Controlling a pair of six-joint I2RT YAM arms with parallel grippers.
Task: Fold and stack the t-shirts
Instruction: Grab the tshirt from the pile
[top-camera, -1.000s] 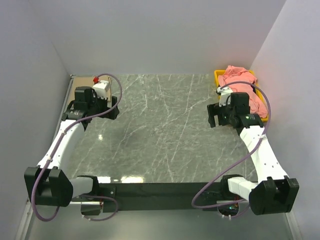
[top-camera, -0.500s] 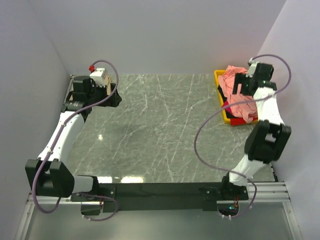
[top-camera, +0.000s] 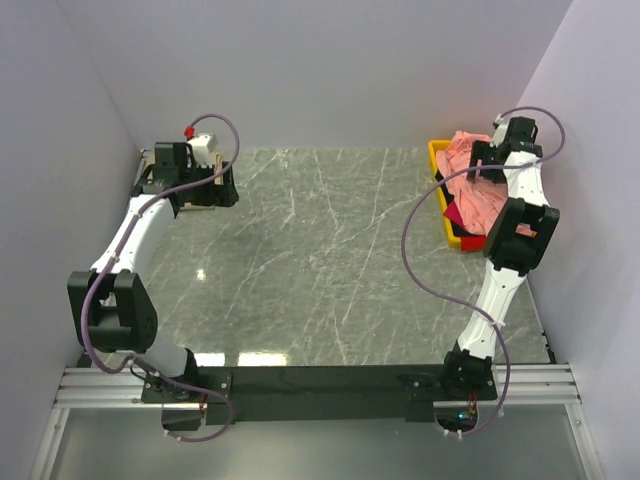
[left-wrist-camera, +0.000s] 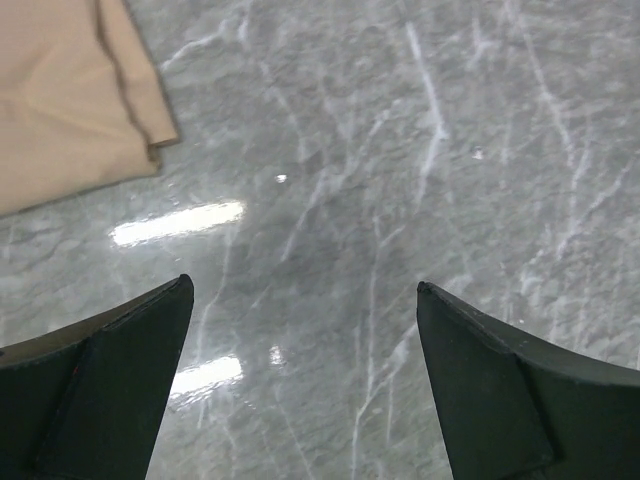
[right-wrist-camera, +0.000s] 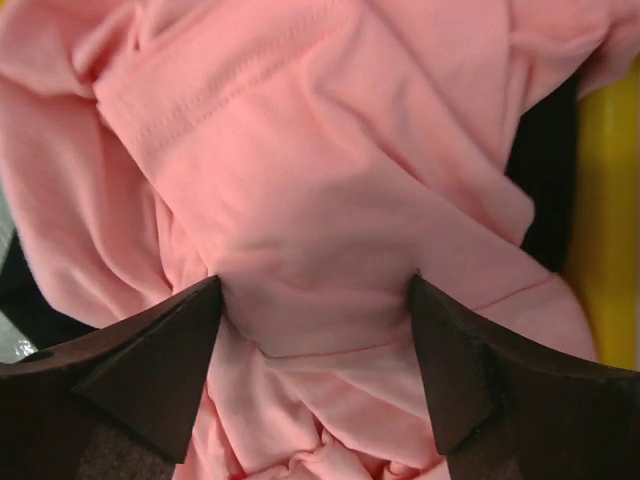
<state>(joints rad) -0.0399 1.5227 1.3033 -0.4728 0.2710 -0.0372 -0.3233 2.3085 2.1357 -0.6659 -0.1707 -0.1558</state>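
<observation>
Room: table stretches wide between arms; walls hem three sides.
Left tool: released, near folded tan t-shirt, far-left corner.
Right tool: released, over salmon-pink t-shirt heaped in yellow bin.
Hidden: cloth contact unclear.

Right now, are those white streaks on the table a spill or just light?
Just light: left wrist view, two glare streaks on the glossy table; top view, similar glare by its near edge; right wrist view, the salmon-pink t-shirt is evenly lit, no glare.
</observation>
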